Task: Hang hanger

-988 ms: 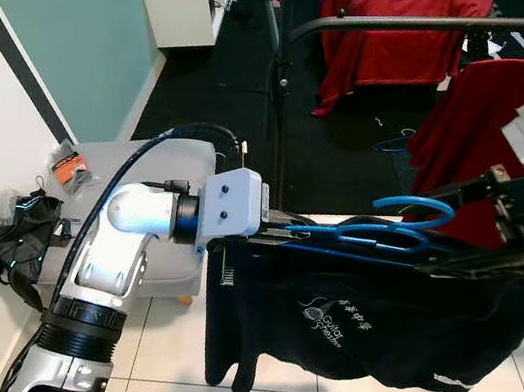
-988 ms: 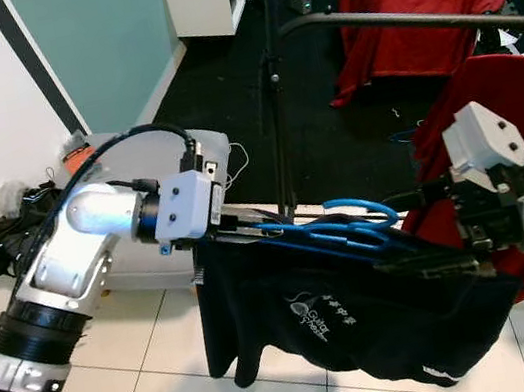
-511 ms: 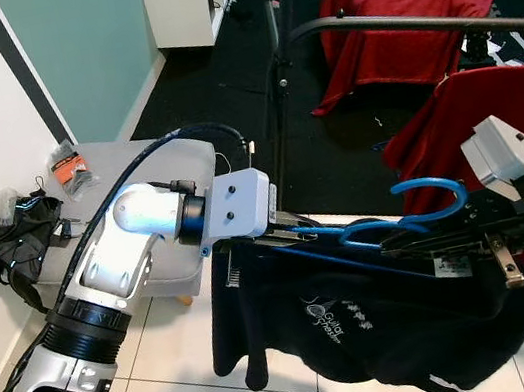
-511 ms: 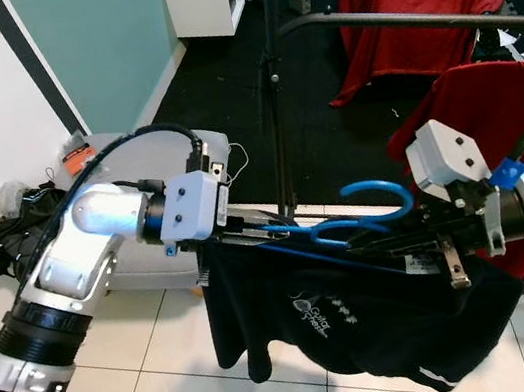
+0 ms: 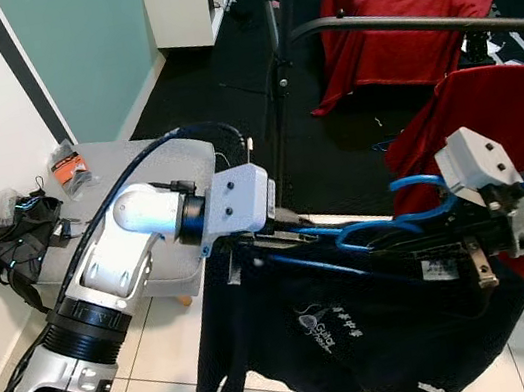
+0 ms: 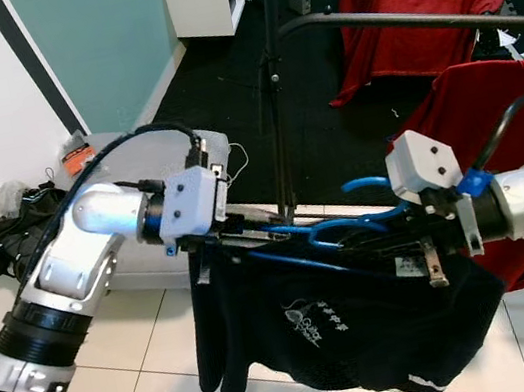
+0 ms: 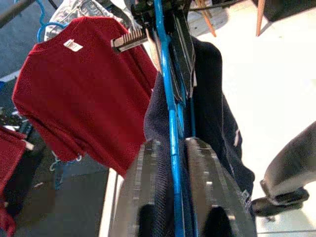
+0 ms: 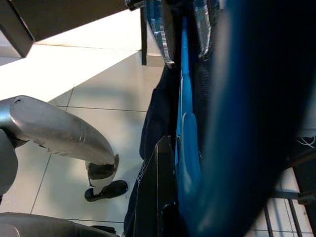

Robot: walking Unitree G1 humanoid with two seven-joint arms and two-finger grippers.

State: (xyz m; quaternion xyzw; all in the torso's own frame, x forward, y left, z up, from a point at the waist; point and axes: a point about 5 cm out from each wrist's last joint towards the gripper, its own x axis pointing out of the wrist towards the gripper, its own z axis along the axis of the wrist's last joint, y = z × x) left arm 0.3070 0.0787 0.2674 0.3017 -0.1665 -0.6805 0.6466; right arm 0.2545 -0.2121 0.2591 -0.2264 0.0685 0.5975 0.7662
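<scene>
While pinched by right claw only, left claw [image 5: 284, 236] opening around it, hanger [image 5: 380, 231] with shirt [image 5: 367, 330] hangs short of rail [image 5: 414, 22] — could twist, slip free, or snag red shirt [image 5: 501, 113].

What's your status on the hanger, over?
Left gripper opening, right gripper shut on blue hanger, black shirt draped on it. Rail above, not reached. Red shirt already hanging nearby.

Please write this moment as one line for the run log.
left gripper: opening around blue hanger | right gripper: shut on blue hanger | black shirt: on hanger | rail: hanger not yet on it
</scene>
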